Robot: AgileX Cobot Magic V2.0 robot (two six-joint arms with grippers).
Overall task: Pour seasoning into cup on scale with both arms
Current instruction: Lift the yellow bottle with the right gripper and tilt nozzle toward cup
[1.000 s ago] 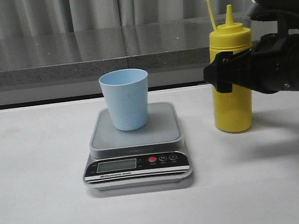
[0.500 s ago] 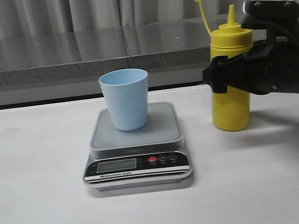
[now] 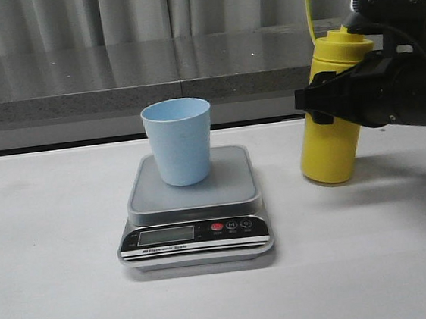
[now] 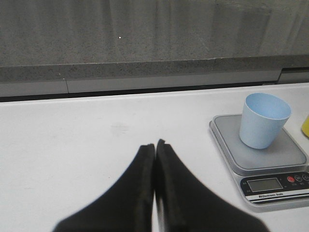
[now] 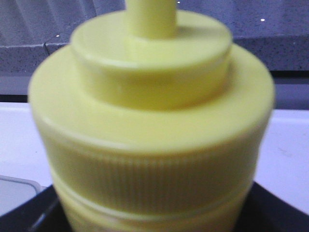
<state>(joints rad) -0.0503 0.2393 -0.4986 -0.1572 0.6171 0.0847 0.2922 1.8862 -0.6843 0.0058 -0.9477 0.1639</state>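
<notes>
The yellow seasoning bottle (image 3: 330,151) is to the right of the scale, tilted with its top leaning right and its base just at or above the table. My right gripper (image 3: 334,99) is shut on its upper body. In the right wrist view the bottle's ribbed cap (image 5: 154,145) fills the frame, with black fingers (image 5: 29,217) at its sides. The pale blue cup (image 3: 180,141) stands upright on the silver scale (image 3: 194,196). My left gripper (image 4: 155,144) is shut and empty over bare table, left of the cup (image 4: 264,121) and scale (image 4: 270,157). It is out of the front view.
The white table (image 3: 58,282) runs back to a grey stone ledge (image 3: 113,78) with curtains behind. The bottle's thin cap strap (image 3: 308,12) sticks up above the nozzle.
The right gripper has tipped the bottle, its top now leaning right. The base has risen slightly and the cap strap has swung. The cup, the scale and the left arm have not moved.
</notes>
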